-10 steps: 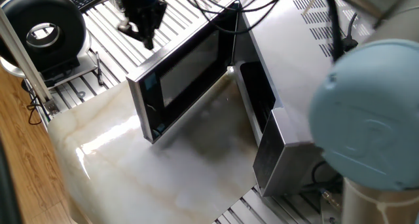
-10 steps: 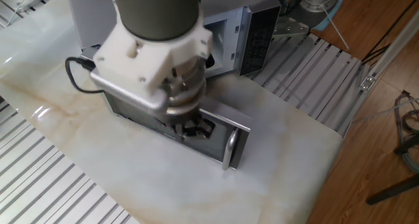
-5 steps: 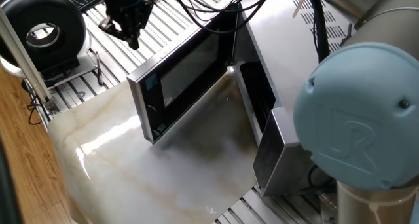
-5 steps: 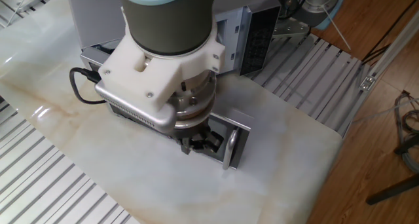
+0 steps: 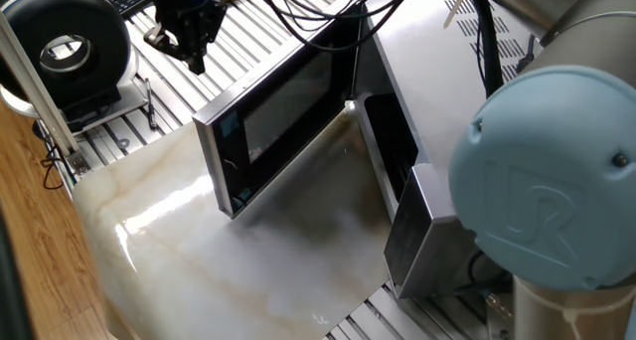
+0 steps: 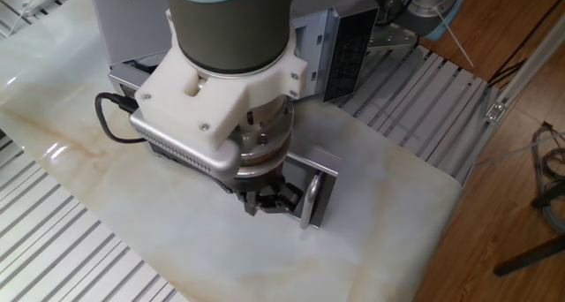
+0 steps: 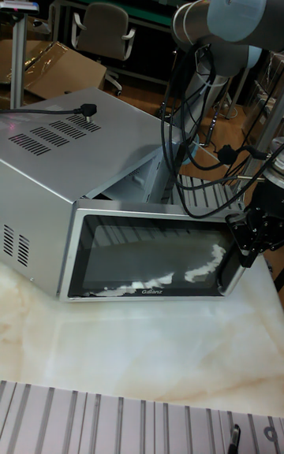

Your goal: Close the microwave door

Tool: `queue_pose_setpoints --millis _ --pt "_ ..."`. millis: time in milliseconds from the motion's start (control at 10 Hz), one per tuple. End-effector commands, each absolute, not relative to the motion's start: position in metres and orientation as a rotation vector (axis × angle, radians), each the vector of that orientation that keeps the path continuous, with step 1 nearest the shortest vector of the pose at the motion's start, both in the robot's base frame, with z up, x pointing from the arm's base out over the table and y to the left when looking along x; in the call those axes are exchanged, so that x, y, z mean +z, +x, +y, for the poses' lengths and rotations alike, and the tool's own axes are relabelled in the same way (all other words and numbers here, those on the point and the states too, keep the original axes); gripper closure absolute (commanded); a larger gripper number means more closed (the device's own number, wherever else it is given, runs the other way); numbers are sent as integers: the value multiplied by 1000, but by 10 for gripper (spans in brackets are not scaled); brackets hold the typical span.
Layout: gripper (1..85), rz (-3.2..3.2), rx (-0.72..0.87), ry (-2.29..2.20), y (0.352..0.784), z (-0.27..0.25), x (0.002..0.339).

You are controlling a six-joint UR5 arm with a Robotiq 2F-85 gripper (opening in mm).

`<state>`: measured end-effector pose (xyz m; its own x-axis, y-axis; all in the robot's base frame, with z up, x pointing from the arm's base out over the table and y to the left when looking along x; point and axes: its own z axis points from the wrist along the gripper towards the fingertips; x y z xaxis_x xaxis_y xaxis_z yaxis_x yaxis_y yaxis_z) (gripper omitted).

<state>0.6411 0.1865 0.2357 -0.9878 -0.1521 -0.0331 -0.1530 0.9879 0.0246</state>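
Microwave door (image 5: pixel 283 116) is only part-shut, still angled off the microwave (image 7: pixel 55 162). Claw (image 7: pixel 251 243) sits by the door's handle edge, probably closed, gripping nothing.

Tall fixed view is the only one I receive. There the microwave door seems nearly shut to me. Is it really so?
Observer: No. One fixed view shows the microwave door swung wide, with the dark cavity of the microwave exposed.
Operator: On which side of the door is the gripper?
Observer: On the outer side. In the other fixed view the gripper is next to the vertical bar handle, near the door's free edge.
Operator: Does it hold the handle?
Observer: No. The fingers sit beside the bar, not around it. Whether they touch the door panel, I cannot tell.
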Motion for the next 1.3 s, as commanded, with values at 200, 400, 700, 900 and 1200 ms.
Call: queue_pose_setpoints --millis 200,400,700,900,1200 --pt "847 3080 93 -220 646 195 238" --pt "847 3052 94 -205 653 196 238" --pt "847 3090 137 -227 642 202 238" --pt "847 3135 140 -223 631 202 238" --pt "847 3141 265 -185 627 222 240"
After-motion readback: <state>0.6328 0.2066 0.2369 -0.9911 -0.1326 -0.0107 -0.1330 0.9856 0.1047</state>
